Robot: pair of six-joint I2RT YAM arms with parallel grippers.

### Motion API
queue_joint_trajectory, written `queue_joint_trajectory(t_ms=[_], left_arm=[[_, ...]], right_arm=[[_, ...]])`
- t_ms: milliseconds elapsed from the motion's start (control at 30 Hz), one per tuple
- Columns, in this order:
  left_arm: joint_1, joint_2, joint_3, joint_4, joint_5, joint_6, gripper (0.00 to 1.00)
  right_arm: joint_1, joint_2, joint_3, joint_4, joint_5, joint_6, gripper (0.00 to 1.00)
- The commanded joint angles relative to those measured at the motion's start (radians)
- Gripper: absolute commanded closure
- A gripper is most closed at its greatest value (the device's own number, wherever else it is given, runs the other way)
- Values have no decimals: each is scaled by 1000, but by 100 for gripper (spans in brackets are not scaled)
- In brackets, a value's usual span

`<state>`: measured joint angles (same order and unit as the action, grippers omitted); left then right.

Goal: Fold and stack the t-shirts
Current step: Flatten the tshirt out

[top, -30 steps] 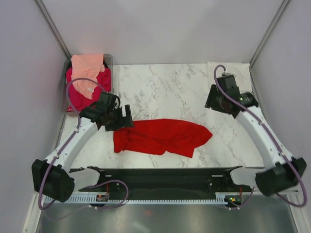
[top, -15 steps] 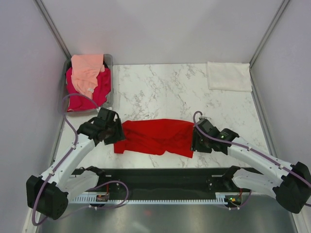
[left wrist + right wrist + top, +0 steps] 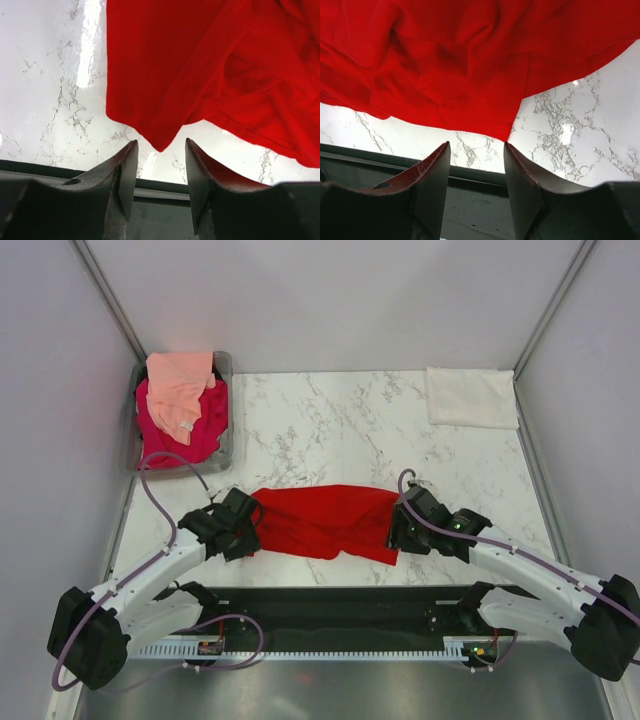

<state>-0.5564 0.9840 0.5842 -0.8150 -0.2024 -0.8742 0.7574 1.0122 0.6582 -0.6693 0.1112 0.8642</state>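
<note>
A bright red t-shirt (image 3: 325,520) lies crumpled on the marble table (image 3: 330,420), near the front. My left gripper (image 3: 243,532) is open at its left near corner; the left wrist view shows that corner (image 3: 161,145) just ahead of the open fingers (image 3: 126,170). My right gripper (image 3: 397,530) is open at the shirt's right near corner, which shows as a red point (image 3: 506,134) in the right wrist view. A cream-white folded shirt (image 3: 470,397) lies at the back right. Peach (image 3: 180,380) and magenta-pink (image 3: 205,420) shirts fill a bin at the back left.
The grey bin (image 3: 228,370) stands at the table's back left corner. A black rail (image 3: 330,600) runs along the near table edge, also seen in both wrist views. White walls enclose the table on three sides.
My left gripper has moved nearer and down to the shirt's left near corner. My right gripper came from the back right a second ago and now hovers at the right near corner.
</note>
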Motion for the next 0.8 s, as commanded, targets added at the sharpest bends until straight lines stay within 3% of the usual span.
queue_joint_trajectory(t_ms=[0,433,633,767], left_arm=[[-7,-7,2,37,-68,-69,51],[-11,56,-35,114,-71,-62,56],[-11,74,-41,149,-63,-59,76],[-11,64,-26,149,-61,-42,98]], right_arm=[[5,-9,-9,28,13,7,45],[5,-3,-31,40,27,-4,46],[5,6,-48,54,27,-4,46],[5,11,-55,62,25,-2,47]])
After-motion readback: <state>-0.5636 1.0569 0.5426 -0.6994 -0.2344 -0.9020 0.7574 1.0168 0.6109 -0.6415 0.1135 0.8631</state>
